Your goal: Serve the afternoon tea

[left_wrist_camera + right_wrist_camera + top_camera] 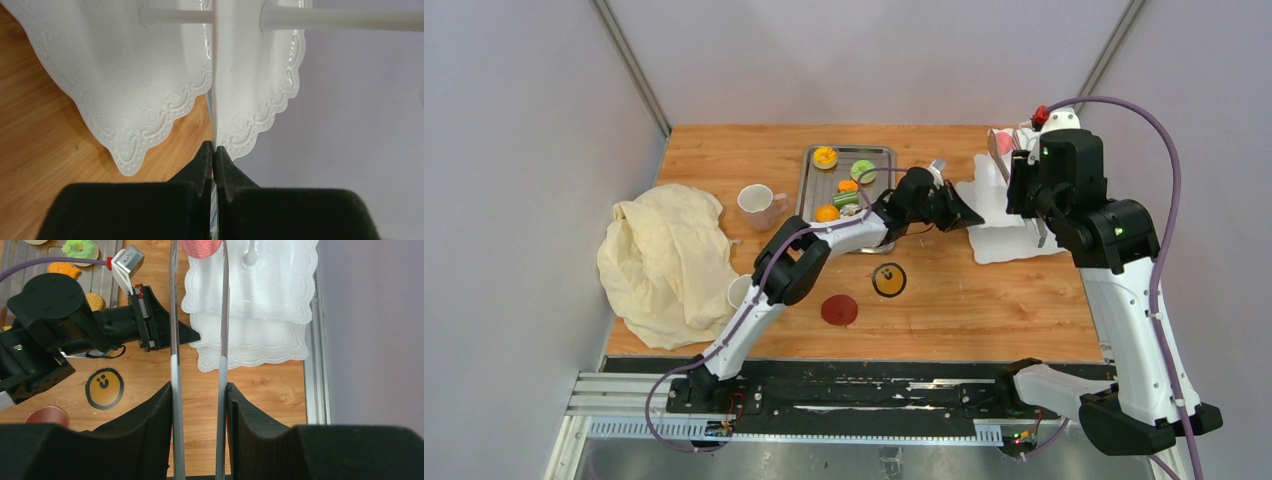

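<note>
White stand (150, 90) was pinched by the left gripper (213, 150), right gripper (198, 390) squeezed tongs (174, 315); pink disc (201, 247) probably wanted slow lowering.

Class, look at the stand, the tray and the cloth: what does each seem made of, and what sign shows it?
Stand: likely moulded plastic, possibly glazed ceramic; glossy white, thin, embossed scalloped edges.
Tray: metal, probably steel; grey sheen, ribbed floor.
Cloth: soft fabric; matte cream, crumpled folds.

Pink disc (200, 246) cut off, R wrist view
</note>
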Motion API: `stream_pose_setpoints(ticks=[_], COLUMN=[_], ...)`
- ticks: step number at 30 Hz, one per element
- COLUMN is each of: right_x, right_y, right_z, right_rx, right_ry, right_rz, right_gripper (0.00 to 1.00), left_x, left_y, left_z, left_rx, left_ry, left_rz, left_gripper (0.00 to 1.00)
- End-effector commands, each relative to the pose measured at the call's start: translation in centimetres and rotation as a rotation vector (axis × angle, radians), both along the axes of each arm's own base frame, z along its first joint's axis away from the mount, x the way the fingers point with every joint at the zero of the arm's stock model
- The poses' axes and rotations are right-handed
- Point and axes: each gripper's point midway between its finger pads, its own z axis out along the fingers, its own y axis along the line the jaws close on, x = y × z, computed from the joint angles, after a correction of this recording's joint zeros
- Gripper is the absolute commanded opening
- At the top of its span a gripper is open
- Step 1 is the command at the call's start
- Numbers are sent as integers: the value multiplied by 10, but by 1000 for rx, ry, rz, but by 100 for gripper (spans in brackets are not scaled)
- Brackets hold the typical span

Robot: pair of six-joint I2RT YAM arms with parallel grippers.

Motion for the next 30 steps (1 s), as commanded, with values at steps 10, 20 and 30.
stream_pose_setpoints(ticks=[10,20,30], right_x=[0,7,16], right_y=[12,18,26], right_z=[13,7,2], right_rx=[68,90,111], right_ry=[-34,-33,-33], right_rz=[60,73,86], right_gripper=[2,1,1], left_x=[21,17,5], left_y=[60,69,83], left_z=[75,66,72], left_rx=[-3,12,83], left_ry=[-141,-114,-160], left_rz=[147,134,117], left_gripper=[0,1,64])
